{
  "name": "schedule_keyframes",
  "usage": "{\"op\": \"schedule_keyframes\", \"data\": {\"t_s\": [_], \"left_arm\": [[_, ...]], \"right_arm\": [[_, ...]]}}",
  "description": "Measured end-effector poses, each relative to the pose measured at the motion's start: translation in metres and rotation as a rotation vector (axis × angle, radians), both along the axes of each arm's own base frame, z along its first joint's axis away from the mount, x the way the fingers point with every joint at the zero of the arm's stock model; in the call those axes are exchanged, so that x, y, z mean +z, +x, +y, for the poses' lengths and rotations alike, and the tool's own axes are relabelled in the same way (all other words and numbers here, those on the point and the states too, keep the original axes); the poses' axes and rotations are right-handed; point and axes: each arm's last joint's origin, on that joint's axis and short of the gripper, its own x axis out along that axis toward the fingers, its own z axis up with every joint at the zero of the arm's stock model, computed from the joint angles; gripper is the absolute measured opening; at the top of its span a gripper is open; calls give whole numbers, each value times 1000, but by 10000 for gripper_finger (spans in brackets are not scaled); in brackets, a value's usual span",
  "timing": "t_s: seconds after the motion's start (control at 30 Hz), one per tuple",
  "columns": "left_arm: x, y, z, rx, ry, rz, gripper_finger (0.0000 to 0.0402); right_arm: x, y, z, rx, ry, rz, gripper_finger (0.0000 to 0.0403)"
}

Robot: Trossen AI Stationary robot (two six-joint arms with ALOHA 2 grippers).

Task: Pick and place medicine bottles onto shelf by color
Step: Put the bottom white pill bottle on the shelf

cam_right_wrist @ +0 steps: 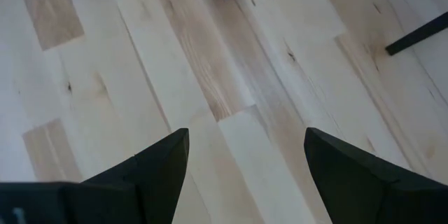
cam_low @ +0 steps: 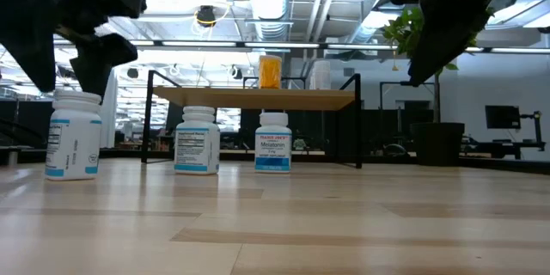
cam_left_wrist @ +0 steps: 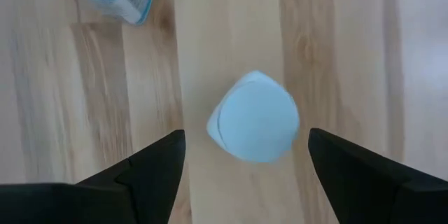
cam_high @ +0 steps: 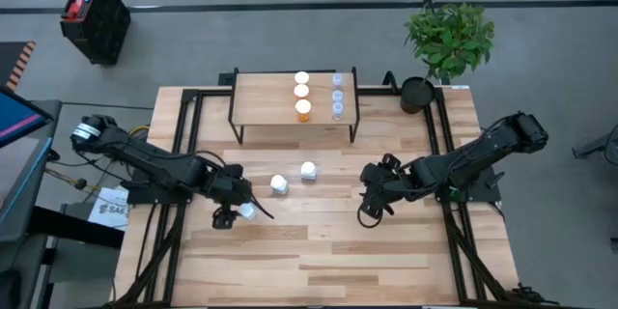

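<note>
We've got approx six medicine bottles on the shelf [cam_high: 261, 92], three white ones left on the desk [cam_high: 338, 261] in front of it, w/ our left hand [cam_high: 230, 214] spread wide over one [cam_left_wrist: 253, 116], right hand [cam_high: 372, 208] empty, wide.

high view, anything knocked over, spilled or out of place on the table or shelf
Nothing stands out. Three white medicine bottles stand upright on the slatted wooden table; the orange, white and clear bottles stand in two neat rows on the light wood shelf. The open left gripper brackets one white-capped bottle.
</note>
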Motion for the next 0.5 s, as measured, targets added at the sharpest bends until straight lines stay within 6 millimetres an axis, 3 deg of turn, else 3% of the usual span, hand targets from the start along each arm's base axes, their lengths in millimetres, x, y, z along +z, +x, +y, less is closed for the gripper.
{"op": "schedule_keyframes", "data": {"t_s": [0.5], "left_arm": [[-39, 21, -7, -104, 77, 147, 291]], "right_arm": [[0, -1, 0, 2, -4, 10, 306]]}}
